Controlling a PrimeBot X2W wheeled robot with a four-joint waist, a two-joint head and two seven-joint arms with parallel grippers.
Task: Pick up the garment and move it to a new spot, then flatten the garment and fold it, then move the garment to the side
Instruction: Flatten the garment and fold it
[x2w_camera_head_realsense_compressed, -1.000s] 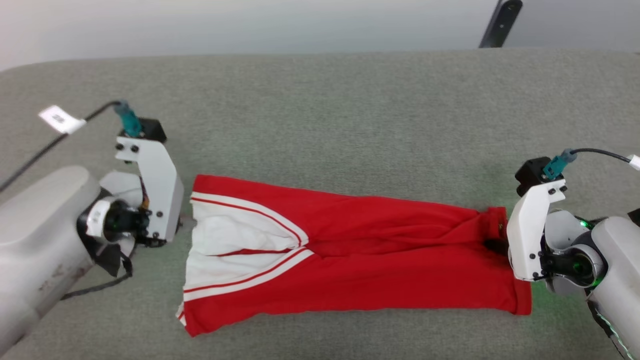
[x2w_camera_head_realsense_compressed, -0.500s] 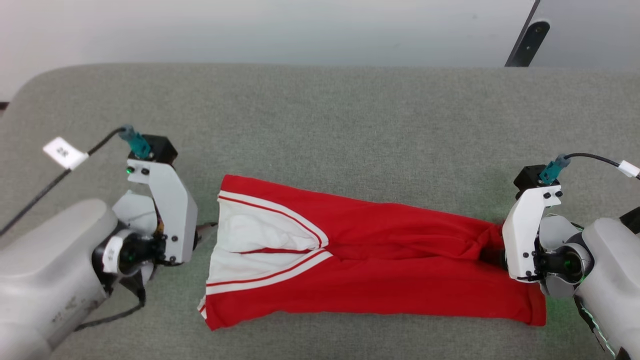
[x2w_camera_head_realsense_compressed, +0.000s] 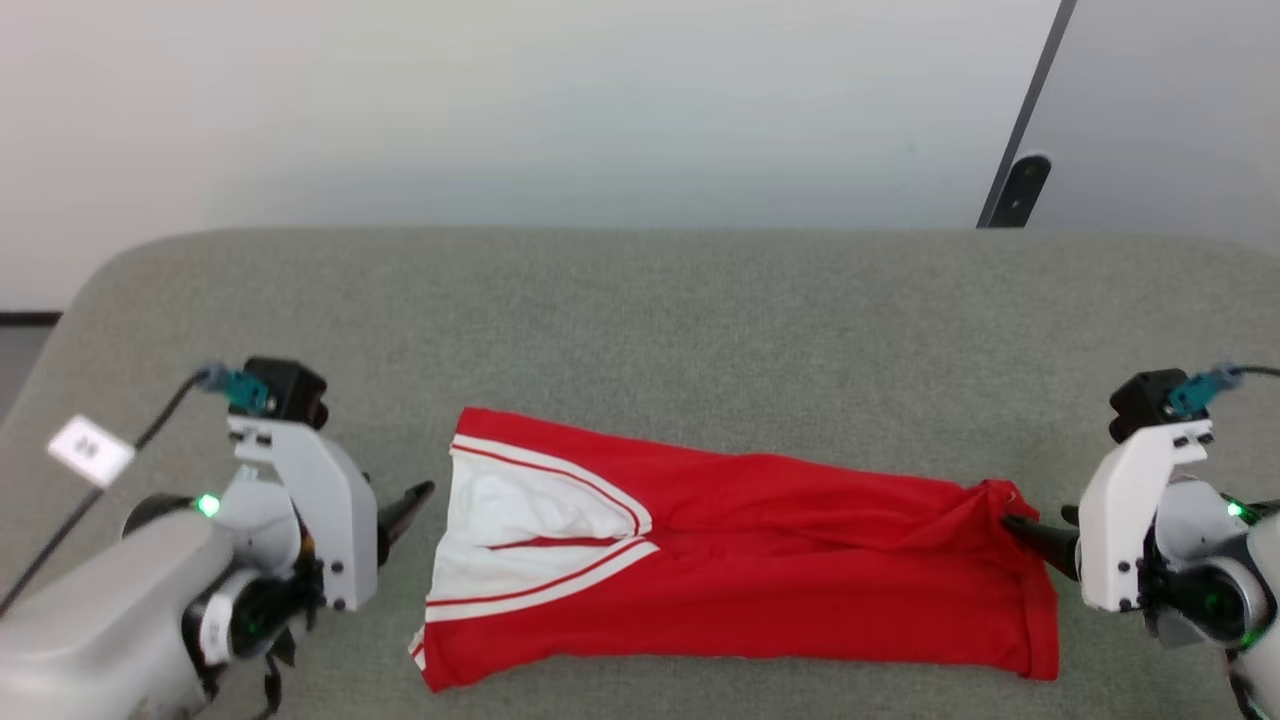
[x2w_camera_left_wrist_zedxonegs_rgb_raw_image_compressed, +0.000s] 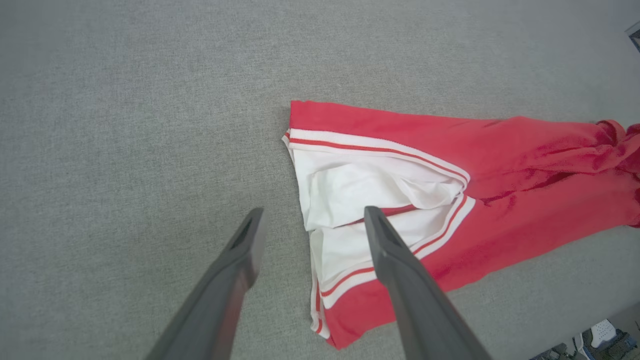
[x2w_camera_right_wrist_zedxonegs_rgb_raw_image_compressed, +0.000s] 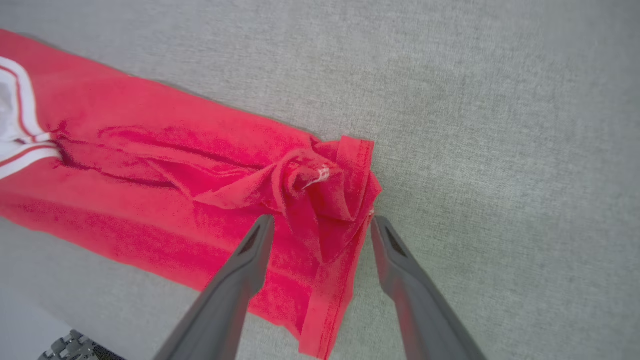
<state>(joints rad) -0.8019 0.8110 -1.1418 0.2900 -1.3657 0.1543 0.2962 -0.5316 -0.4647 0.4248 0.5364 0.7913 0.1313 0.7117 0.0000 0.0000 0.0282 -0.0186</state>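
Observation:
The garment (x2w_camera_head_realsense_compressed: 760, 570) lies in a long folded strip across the grey cushioned surface (x2w_camera_head_realsense_compressed: 640, 320), with its white sleeves (x2w_camera_head_realsense_compressed: 500, 525) at the left end. My left gripper (x2w_camera_head_realsense_compressed: 412, 500) is open just left of the sleeves; in the left wrist view the left gripper (x2w_camera_left_wrist_zedxonegs_rgb_raw_image_compressed: 314, 215) hovers over the sleeve edge of the garment (x2w_camera_left_wrist_zedxonegs_rgb_raw_image_compressed: 380, 175). My right gripper (x2w_camera_head_realsense_compressed: 1012, 523) is open at the right end. In the right wrist view the right gripper (x2w_camera_right_wrist_zedxonegs_rgb_raw_image_compressed: 321, 220) has one finger on each side of the bunched red hem (x2w_camera_right_wrist_zedxonegs_rgb_raw_image_compressed: 320, 190).
A pale wall rises behind the surface, with a dark slanted bar (x2w_camera_head_realsense_compressed: 1012, 190) at the upper right. A white tag (x2w_camera_head_realsense_compressed: 90, 450) hangs on the left arm's cable. The surface's near edge (x2w_camera_right_wrist_zedxonegs_rgb_raw_image_compressed: 30, 320) runs close to the garment's long side.
The head camera has tilted up, showing more wall. The right gripper has drawn back to the right, so its fingers now show at the bunched hem. The left finger also shows further from its mount.

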